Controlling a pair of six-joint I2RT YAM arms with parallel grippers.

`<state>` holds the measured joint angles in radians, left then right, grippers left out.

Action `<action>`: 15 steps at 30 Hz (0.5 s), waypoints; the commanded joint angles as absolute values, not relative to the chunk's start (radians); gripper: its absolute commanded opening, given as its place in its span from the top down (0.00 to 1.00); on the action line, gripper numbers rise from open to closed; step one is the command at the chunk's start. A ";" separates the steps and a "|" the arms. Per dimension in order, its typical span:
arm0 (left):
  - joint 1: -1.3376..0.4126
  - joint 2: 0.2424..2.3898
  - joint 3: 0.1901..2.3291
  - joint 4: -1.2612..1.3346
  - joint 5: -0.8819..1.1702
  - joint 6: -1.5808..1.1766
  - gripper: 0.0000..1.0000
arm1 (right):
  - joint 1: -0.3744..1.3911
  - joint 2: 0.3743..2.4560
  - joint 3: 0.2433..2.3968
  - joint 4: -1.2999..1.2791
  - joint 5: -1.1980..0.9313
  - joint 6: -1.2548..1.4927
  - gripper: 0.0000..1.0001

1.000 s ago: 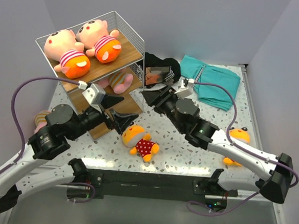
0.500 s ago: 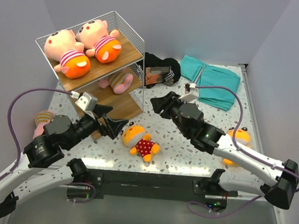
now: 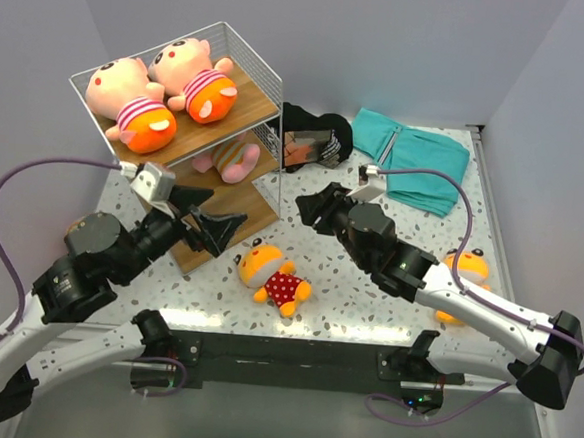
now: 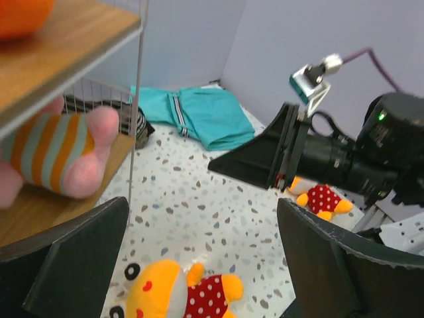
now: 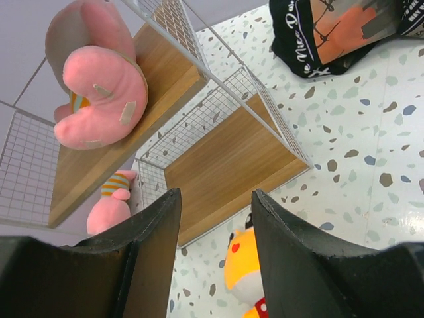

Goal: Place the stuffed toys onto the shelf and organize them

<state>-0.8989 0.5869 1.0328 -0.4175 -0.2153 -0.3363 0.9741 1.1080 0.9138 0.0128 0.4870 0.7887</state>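
Nearest, reading the table [image 3: 347,288] as a dial with twelve at the far wall, the polka-dot toy [image 3: 273,276] lies on its back at about seven o'clock. It is on the bare surface and not yet shelved. It is one still to fetch, being a loose toy close to the arms. The left gripper [image 3: 207,216] hangs at the toy's ten o'clock with its jaws spread wide and holding nothing. Its own camera looks between the fingers toward the yellow head, a level stance that points out over the toy. The right gripper [image 3: 311,208] sits near the dial's centre, at the toy's one o'clock, with its jaws parted partway and nothing between them. It faces the shelf and seems to be keeping out of the left arm's path. A second yellow-headed toy [image 3: 466,263] rests at four o'clock, partly hidden by the right forearm, so that arm would have to move aside to reach it.

Further off, at ten o'clock, the shelf [image 3: 255,106] carries a striped toy [image 3: 130,102] and its twin [image 3: 197,77]. They lie flat, side by side on the top board, within the wire rim. A third striped toy [image 3: 231,158] lies on the middle board, and the lowest board appears to have room for more. Farthest away, the black bundle [image 3: 313,140] at twelve and the teal cloth [image 3: 412,157] at one o'clock lie apart from the toys and seem no part of the job.
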 commanded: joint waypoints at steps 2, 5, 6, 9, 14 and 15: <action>-0.905 0.722 1.250 -0.292 -0.247 -0.192 0.01 | 0.966 1.115 0.919 0.032 0.505 0.762 0.49; -0.904 0.771 1.319 -0.211 -0.265 -0.124 0.01 | 0.966 1.115 0.916 0.028 0.500 0.761 0.49; -0.904 0.782 1.336 -0.192 -0.293 -0.108 0.01 | 0.963 1.115 0.914 0.026 0.499 0.762 0.49; -0.904 0.833 1.422 -0.134 -0.374 -0.040 0.02 | 0.960 1.117 0.907 0.032 0.496 0.761 0.49; -0.905 0.946 1.568 -0.028 -0.662 0.144 0.00 | 0.960 1.098 0.913 0.008 0.463 0.753 0.49; -0.904 0.960 1.587 -0.015 -0.748 0.175 0.00 | 0.960 1.091 0.910 0.006 0.463 0.753 0.49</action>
